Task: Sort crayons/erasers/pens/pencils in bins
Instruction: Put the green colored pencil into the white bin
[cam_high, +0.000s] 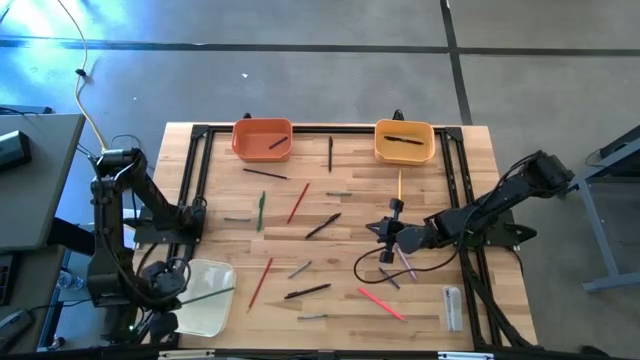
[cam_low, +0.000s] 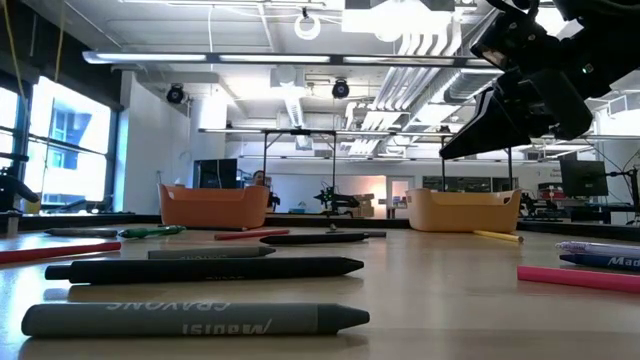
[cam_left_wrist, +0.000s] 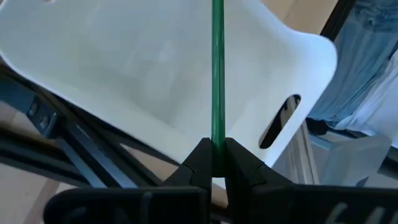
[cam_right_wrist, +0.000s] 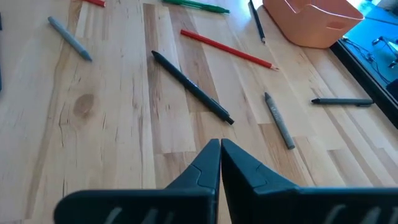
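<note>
My left gripper (cam_high: 176, 300) hangs at the table's near left, shut on a green pencil (cam_left_wrist: 217, 68) that reaches out over the white bin (cam_high: 205, 312). My right gripper (cam_right_wrist: 220, 148) is shut with nothing in it, above the table right of centre (cam_high: 374, 229), high in the low view (cam_low: 450, 152). The orange bin (cam_high: 262, 140) and the yellow-orange bin (cam_high: 404, 141) stand at the far edge, each with a dark pen inside. Pens such as (cam_right_wrist: 193, 87), red pencils (cam_high: 298, 202) and grey crayons (cam_low: 195, 320) lie flat on the wood. My left gripper pinches the green pencil near one end (cam_left_wrist: 217, 142) between its two fingertips. The fingers slant steeply down and the pencil runs on straight ahead of them. It is lifted clear, its free length above the white bin's floor (cam_left_wrist: 155, 62).
Loose sticks are scattered over the table's middle: a green one (cam_high: 260, 210), a yellow pencil (cam_high: 399, 185), a pink crayon (cam_high: 380, 303), a black pen (cam_high: 308, 291). A small clear-grey block (cam_high: 452, 306) lies near the right front. A black frame (cam_high: 330, 128) borders the table.
</note>
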